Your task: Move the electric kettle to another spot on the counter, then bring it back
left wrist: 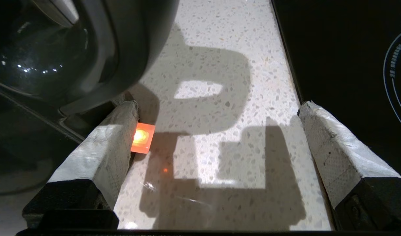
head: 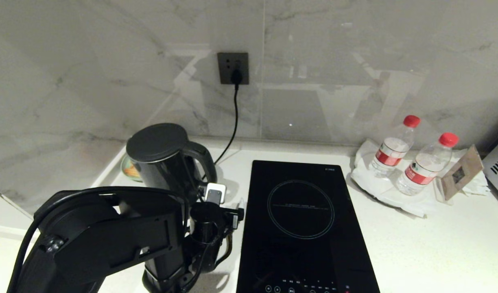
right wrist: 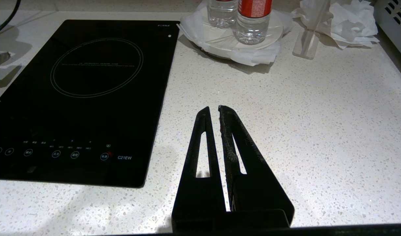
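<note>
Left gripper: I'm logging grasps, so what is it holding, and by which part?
Nothing: the left gripper is open over bare counter, beside the electric kettle.

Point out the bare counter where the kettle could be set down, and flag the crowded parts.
The widest free patch of counter lies right of the induction hob, in front of the two water bottles. A narrow bare strip runs between the electric kettle and the hob, where the open left claw hangs. The back right corner is crowded with bottles, wrappers and a card stand.

Induction hob (head: 302, 228), two water bottles (head: 395, 148), wall socket (head: 232, 68)
</note>
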Robot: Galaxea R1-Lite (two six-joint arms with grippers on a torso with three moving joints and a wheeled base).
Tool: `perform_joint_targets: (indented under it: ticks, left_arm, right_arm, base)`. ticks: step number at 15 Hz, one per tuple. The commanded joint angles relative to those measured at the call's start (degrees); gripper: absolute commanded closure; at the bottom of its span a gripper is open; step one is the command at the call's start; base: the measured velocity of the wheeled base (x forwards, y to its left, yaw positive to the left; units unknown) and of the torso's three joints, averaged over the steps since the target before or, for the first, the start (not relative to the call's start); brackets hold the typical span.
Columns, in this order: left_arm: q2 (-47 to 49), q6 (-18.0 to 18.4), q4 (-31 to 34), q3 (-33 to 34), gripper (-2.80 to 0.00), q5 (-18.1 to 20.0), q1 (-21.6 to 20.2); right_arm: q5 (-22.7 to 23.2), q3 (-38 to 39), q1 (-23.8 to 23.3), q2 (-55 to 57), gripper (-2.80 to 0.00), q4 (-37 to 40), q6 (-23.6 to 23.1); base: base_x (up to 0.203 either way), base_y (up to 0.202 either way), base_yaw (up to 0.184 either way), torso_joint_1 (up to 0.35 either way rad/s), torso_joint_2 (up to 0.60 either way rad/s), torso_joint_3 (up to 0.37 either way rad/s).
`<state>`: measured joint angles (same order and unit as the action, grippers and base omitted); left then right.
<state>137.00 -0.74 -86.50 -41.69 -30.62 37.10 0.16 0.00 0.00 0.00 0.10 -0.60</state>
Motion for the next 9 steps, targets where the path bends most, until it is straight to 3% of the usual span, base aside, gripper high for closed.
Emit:
perform_joint_targets:
  ticks: [1,9]
  left_arm:
    - [-1.1,-0.1,-0.9,1.1,-2.80,-0.2,0.3]
    - [-1.1,-0.2,-1.2,4.8,-2.80,-0.2,2.1]
  right_arm:
    - [0.0,0.0,0.0,0.0,0.00,0.0,0.0]
    - [0.0,0.0,0.0,0.0,0.00,0.0,0.0]
  base:
    - [0.000,0.000,0.000,0.000,0.00,0.000]
    - [0.000,0.000,0.000,0.000,0.00,0.000]
